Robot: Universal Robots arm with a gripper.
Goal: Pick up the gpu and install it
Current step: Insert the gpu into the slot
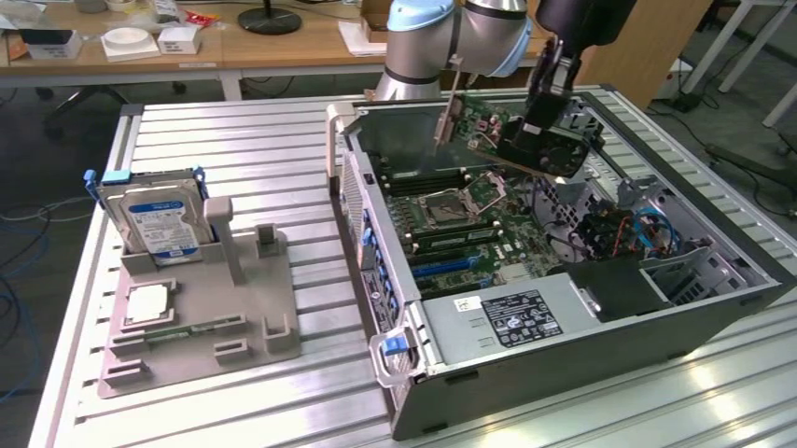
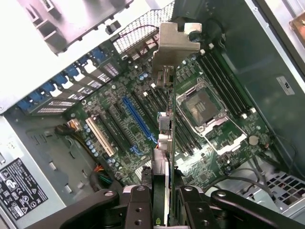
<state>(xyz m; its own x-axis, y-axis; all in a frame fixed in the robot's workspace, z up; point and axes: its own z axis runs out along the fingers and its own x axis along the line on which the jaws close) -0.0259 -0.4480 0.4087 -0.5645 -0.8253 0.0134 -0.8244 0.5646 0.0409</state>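
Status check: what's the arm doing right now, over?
Gripper shut on gpu. Gpu held above motherboard in open case, not yet slotted. No obstruction seen beneath it.

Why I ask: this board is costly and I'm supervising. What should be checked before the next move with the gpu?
1. Grip: the claw is shut on the gpu, which is seen edge-on in the wrist view. ok
2. Position: the gpu hangs inside the open case, above the motherboard and clear of it. ok
3. Blue slot has no card or cable in it. ok
4. Bottom edge of the gpu is lined up over a slot. cannot tell
5. The gpu is seated in a slot. not ok
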